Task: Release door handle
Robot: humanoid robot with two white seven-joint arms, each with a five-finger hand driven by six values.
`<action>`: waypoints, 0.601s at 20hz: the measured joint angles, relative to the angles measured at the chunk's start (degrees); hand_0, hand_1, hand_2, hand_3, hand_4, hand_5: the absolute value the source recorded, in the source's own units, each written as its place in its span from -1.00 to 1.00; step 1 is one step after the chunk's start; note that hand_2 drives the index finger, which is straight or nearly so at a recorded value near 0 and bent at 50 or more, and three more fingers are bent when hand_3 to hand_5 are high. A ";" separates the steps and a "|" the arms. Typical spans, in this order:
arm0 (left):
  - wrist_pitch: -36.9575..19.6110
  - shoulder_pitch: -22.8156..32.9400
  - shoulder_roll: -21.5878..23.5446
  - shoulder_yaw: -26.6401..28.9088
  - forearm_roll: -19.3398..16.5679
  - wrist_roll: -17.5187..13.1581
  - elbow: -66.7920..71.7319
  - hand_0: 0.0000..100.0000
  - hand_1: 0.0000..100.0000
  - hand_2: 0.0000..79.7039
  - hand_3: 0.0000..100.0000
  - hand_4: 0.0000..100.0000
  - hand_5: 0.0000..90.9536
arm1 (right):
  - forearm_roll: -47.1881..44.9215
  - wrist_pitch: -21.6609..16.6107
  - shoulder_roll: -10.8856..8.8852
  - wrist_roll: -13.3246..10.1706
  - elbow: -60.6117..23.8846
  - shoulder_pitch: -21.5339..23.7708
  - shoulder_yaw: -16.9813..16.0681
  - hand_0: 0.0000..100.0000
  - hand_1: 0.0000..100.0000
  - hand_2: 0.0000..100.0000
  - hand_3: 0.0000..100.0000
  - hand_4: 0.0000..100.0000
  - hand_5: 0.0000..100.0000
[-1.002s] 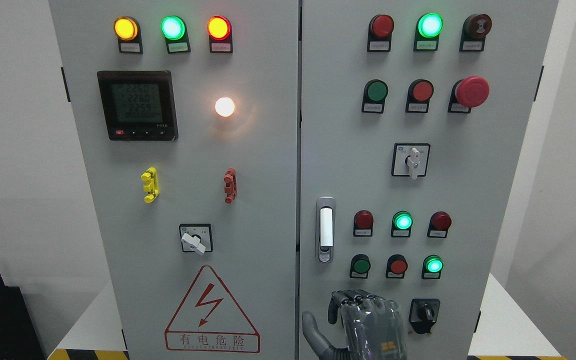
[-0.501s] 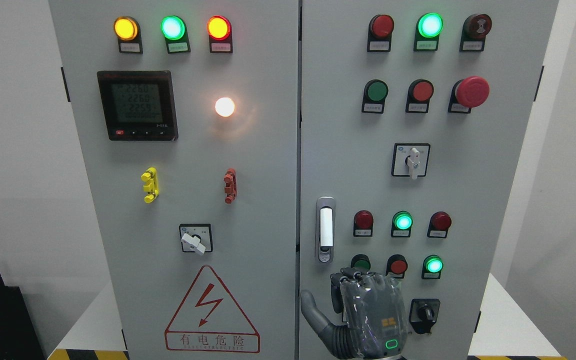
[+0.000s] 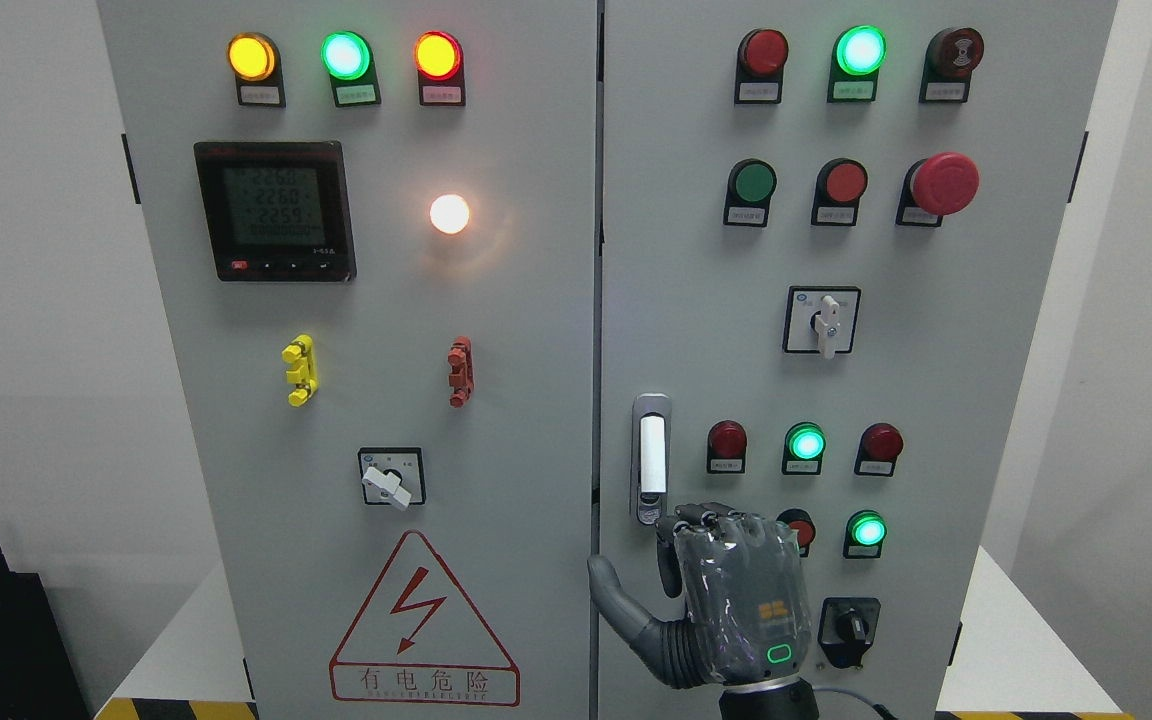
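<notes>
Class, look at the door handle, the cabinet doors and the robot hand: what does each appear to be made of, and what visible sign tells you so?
Door handle: probably metal, a silvery satin frame with a white inset.
Cabinet doors: likely painted sheet metal, flat matte light grey with crisp edges.
Robot hand: dark grey plastic or metal segments under a glossy, wrinkled clear film.

Bright, even, sharp throughout.
Soft shadows beneath fittings; warm glare haloing the white lamp (image 3: 449, 213) on the cabinet door (image 3: 356, 400); no blur, slight edge darkening.
</notes>
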 measured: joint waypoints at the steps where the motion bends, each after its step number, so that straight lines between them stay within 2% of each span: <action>1: 0.00 0.00 0.00 0.00 0.00 -0.01 0.00 -0.76 -0.22 -1.00 -1.00 -1.00 -1.00 | 0.01 0.00 0.01 0.04 0.02 -0.25 -0.01 -0.50 -0.37 1.00 1.00 1.00 0.97; 8: 0.00 0.00 0.00 0.00 0.00 -0.02 0.00 -0.76 -0.22 -1.00 -1.00 -1.00 -1.00 | 0.19 0.43 0.02 0.30 0.41 -2.04 -0.10 -0.49 -0.29 1.00 1.00 1.00 0.96; 12: 0.00 0.00 0.00 0.00 0.00 -0.03 0.00 -0.76 -0.22 -1.00 -1.00 -1.00 -1.00 | 0.19 1.80 0.02 0.31 0.74 -3.04 -0.16 -0.54 -0.13 1.00 1.00 1.00 0.96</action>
